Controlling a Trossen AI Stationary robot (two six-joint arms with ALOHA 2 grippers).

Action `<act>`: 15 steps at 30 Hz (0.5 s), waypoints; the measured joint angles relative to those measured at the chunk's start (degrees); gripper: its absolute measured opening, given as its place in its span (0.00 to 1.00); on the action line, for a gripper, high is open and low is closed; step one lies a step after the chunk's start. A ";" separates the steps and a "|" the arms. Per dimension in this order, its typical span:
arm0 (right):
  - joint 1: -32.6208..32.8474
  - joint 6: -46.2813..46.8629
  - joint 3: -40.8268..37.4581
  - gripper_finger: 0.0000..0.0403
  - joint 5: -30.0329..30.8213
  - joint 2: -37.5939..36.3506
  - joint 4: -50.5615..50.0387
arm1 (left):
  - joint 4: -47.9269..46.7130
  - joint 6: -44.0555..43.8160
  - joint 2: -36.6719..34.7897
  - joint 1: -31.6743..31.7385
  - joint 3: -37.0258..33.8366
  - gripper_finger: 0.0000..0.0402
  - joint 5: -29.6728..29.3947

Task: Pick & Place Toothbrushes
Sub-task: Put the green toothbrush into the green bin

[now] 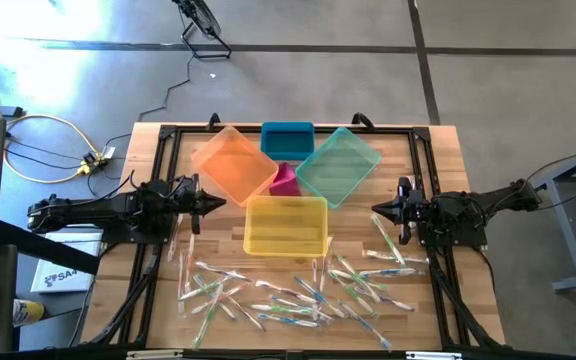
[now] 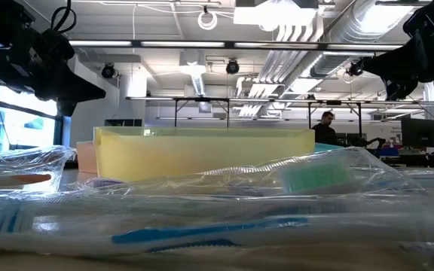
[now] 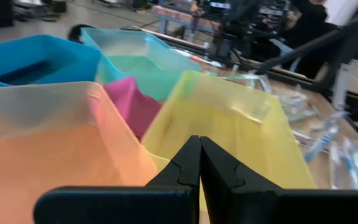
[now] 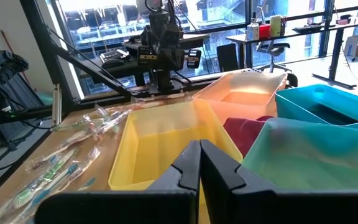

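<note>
Toothbrushes [image 1: 298, 292] — dozens of thin whitish-handled ones in clear crinkly wrappers, with green, blue, orange or yellow accents — lie loose on the wooden slatted table [image 1: 448, 160], scattered in a band on the near side of the yellow translucent plastic bin [image 1: 285, 224], away from the other bins. From my remote seat I see none of them inside that bin. A few strays reach up beside the bin's right wall, towards the right arm.

I have the left gripper [image 1: 218, 203] hovering just beside the yellow bin's left rear corner, fingers pressed together and holding nothing; some toothbrushes lie close by it, left of the bin and under that arm's wrist. The right gripper [image 1: 376, 208] hangs off the bin's right rear corner, likewise closed and empty — the nearest wrapped brushes sit on the table just in front of that arm's wrist.

Behind the yellow bin stand an orange translucent bin [image 1: 233, 161], a blue bin [image 1: 287, 139] and a teal ribbed bin [image 1: 338, 165], with a small magenta bin [image 1: 284, 180] wedged between them, touching the yellow bin's back wall.

From table height the wrappers fill the foreground, one brush showing a blue handle stripe [image 2: 209, 232], another a green bristle head [image 2: 316, 178].
</note>
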 joint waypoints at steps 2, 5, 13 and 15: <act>0.00 0.13 0.02 0.00 0.00 0.00 1.30 | 0.14 0.15 -0.01 0.01 -0.01 0.00 -1.46; 0.01 -0.31 0.02 0.00 0.00 0.00 4.98 | 0.46 0.15 -0.01 0.00 0.00 0.00 -4.13; -0.01 -6.73 0.11 0.00 0.02 0.00 13.40 | 0.73 1.49 0.00 0.02 -0.02 0.00 -6.30; -0.01 -7.48 0.11 0.00 0.02 0.00 14.25 | 0.73 1.49 -0.01 0.02 -0.02 0.00 -6.30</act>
